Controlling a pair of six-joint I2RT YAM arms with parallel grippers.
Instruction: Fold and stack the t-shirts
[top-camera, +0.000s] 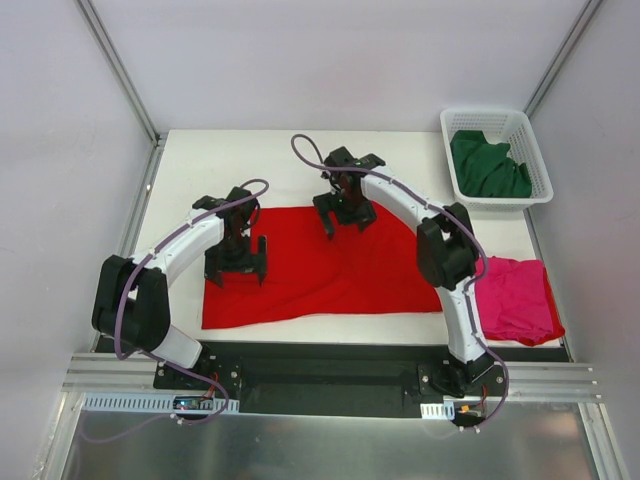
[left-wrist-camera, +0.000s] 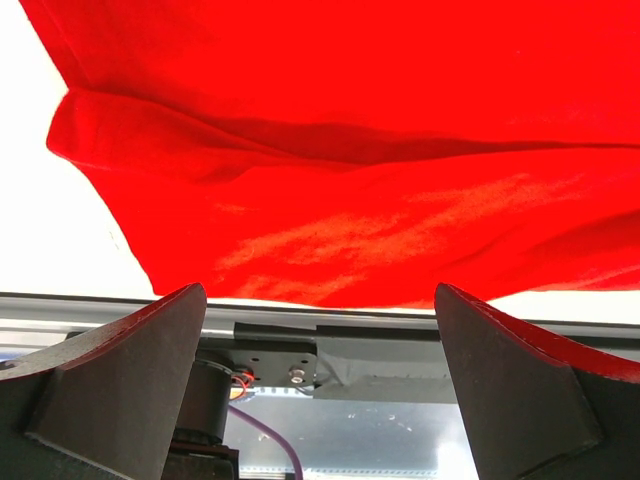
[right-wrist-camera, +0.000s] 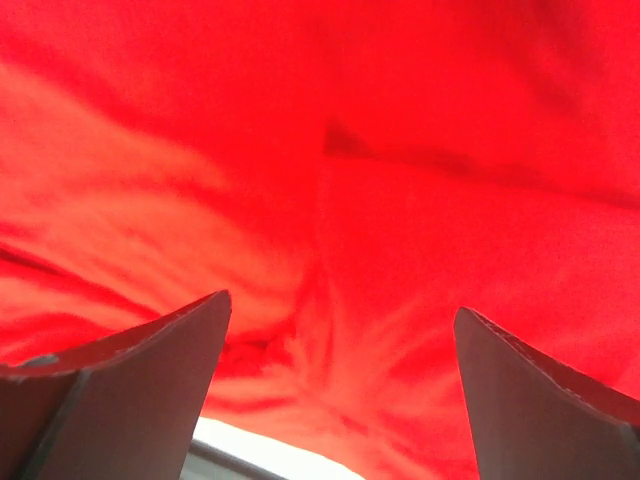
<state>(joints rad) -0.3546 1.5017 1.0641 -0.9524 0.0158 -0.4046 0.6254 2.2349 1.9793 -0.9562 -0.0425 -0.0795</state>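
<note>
On the white bench, near its middle, a red t-shirt lies spread out, with some soft wrinkles. The left gripper hangs over the left part of this shirt. Its jaws stand wide apart, and the left wrist view shows nothing between its fingers, only red cloth and the near edge of the bench beyond them. The right gripper is over the far edge of the same shirt, close to the cloth. Its jaws are also wide apart and its fingers hold nothing; I cannot tell if the tips touch the cloth.

I count four t-shirts: two red, one pink and one green. One red one is under both grippers. The pink t-shirt lies folded flat, on top of the other red one, at the right side of the bench, just beside the right arm. The green t-shirt is bunched inside one white basket at the far right corner. Two grippers are in view, and both are empty.
</note>
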